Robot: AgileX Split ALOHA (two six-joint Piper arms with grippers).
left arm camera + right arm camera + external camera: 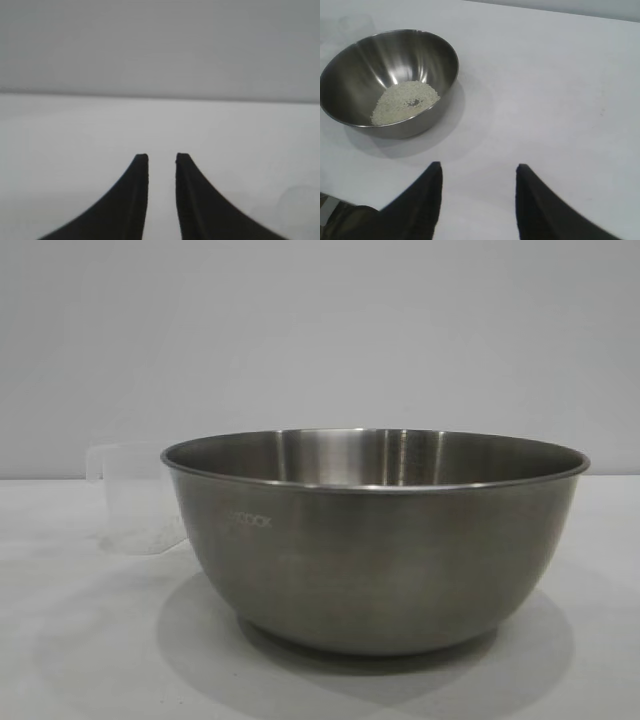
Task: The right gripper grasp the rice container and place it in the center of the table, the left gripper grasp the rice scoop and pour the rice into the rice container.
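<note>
The bowl stands upright on the white table, filling the middle of the exterior view, its rolled rim level and small lettering on its side toward the camera. Behind it and to its left the scoop stands upright on the table, partly hidden by the bowl's wall; whether the two touch cannot be told. The scoop's inside cannot be made out. A plain grey wall rises behind both.

In the right wrist view the bowl sits on the table with the rice lying in a shallow pale heap on its bottom, off toward one side of the floor. A small dark speck shows in the middle of the heap. The bowl's inner wall is bare above the grains.

The right pincer hangs above the table, well apart from the bowl, its two black fingers spread wide with bare table between them. It holds nothing.

The left pincer is seen only from its own wrist camera. Its fingers stand close together with a narrow gap between the tips, so it is slightly spread rather than pressed together, and nothing is pinched. Beyond it lie the table and the grey wall; the scoop shows faintly at the lower right, but the bowl does not show in that view.

Neither arm appears in the exterior view.
</note>
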